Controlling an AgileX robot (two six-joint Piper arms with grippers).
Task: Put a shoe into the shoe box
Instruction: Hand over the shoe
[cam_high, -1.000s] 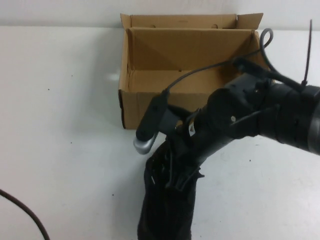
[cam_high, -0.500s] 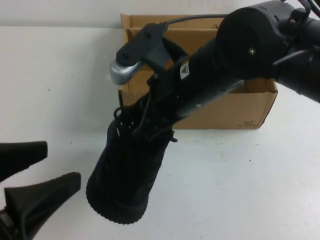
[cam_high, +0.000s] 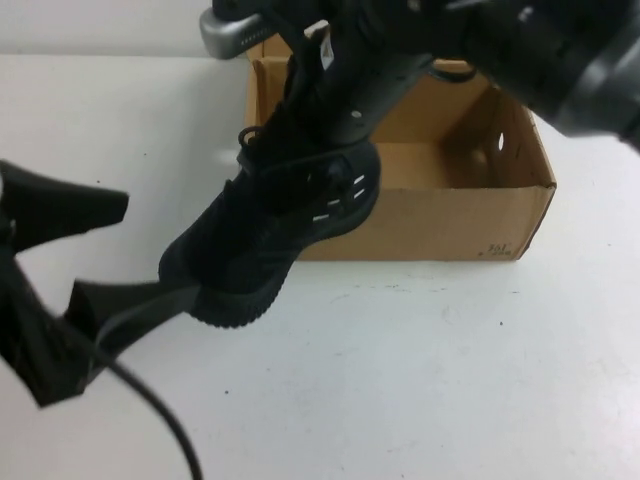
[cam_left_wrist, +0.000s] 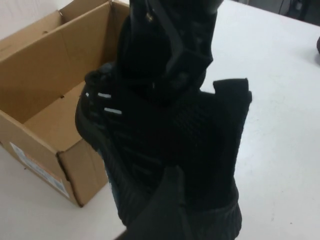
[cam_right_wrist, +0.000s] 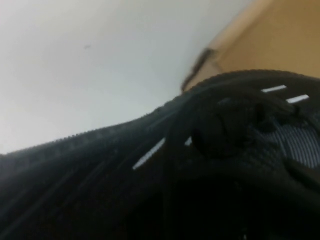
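Observation:
The black shoe (cam_high: 270, 240) with white dash marks hangs in the air, heel down and to the left, over the front left corner of the brown shoe box (cam_high: 450, 215). My right gripper (cam_high: 320, 110) is shut on the shoe's collar from above. My left gripper (cam_high: 150, 250) is open at the left, one finger (cam_high: 140, 300) reaching the heel; contact is unclear. The left wrist view shows the shoe (cam_left_wrist: 165, 135), the open box (cam_left_wrist: 45, 100) and one finger (cam_left_wrist: 167, 210). The right wrist view shows the shoe's side (cam_right_wrist: 200, 150) and a box corner (cam_right_wrist: 280, 45).
White table (cam_high: 450, 370) all around. The box stands open with its flaps up and a round hole in its right wall (cam_high: 500, 145). A dark cable (cam_high: 160, 420) trails from the left arm at the front left.
My right arm has lifted the shoe higher and carried it back toward the box. My left gripper has moved up and right, closer to the shoe's heel.

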